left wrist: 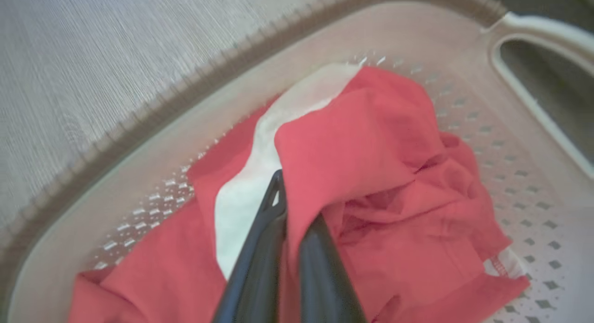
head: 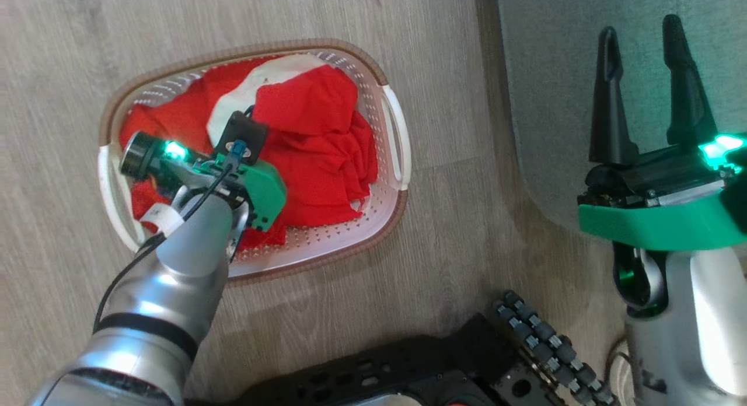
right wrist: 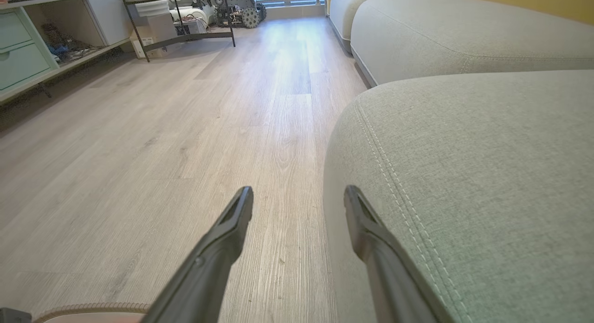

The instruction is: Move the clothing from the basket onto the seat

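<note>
The clothing (head: 315,132) is bunched inside the basket (head: 388,216), which is set on the floor (head: 455,231) at ten o'clock in the head view. The seat (head: 554,73) is found at two o'clock, near enough for a short carry. The left gripper (left wrist: 294,204) is pointed steeply down into the pile, its forearm reached in from seven o'clock, and a red fold is pinched between its fingers, likely for lifting. The right gripper (head: 640,32) is held level beside the seat edge, fingers spread and nothing held, presumably kept clear.
</note>
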You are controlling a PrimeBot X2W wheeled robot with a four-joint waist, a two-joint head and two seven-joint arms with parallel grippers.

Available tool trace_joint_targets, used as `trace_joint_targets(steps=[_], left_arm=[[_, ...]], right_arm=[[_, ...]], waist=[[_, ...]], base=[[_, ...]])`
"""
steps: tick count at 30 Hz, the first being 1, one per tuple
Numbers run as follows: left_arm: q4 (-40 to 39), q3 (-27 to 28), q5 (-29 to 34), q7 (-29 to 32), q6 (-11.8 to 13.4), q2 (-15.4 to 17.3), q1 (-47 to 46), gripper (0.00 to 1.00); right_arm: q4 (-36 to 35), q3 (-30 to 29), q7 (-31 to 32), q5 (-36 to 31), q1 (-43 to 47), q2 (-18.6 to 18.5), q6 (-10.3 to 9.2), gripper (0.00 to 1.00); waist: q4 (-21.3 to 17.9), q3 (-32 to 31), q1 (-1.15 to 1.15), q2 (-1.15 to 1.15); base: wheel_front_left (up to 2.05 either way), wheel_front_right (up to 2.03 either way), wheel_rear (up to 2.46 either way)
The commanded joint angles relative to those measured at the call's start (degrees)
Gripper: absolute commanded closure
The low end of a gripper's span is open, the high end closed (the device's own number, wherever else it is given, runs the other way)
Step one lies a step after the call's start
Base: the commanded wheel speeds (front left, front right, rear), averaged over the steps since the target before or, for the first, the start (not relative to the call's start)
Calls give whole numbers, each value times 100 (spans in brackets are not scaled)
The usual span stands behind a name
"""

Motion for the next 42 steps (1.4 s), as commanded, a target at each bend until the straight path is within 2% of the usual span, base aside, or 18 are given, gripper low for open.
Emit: trace_joint_targets(steps=[1, 12, 13, 14, 24, 30, 36, 42], left_arm=[[-243, 92, -88, -71, -48, 38, 232, 100], [-1392, 160, -691, -71, -342, -38, 1013, 100], [-1605, 168, -781, -71, -391, -44, 1183, 100], [-1605, 168, -781, -71, -391, -44, 1183, 100], [-2500, 119, -1557, -71, -628, -62, 1698, 100], [-2822, -115, -2010, -71, -606, -63, 1619, 100], [-2779, -254, -2286, -69, -576, -64, 1173, 100], [-2851, -516, -2539, 32, -607, -64, 593, 100]], right_arm=[[-107, 111, -37, -13, 66, -62, -1, 0], [415, 77, -37, -174, 202, -62, -1, 0], [550, 67, -37, -224, 280, -62, -1, 0], [550, 67, -37, -224, 280, -62, -1, 0], [1126, -12, -37, -371, 843, -62, -1, 0], [1359, -10, -37, -422, 1193, -62, -1, 0], [1524, 32, -37, -439, 1505, -62, -1, 0], [1571, 128, -37, -475, 1651, -62, -1, 0]], waist=[[71, -144, 0, 0], [405, -1251, 0, 0], [486, -1563, 0, 0], [486, -1563, 0, 0], [873, -3092, 0, 0], [1030, -3910, 0, 0], [1124, -4633, 0, 0], [1182, -4997, 0, 0]], base=[[0, 0, 0], [0, 0, 0], [0, 0, 0], [0, 0, 0], [0, 0, 0], [0, 0, 0], [0, 0, 0], [0, 0, 0]])
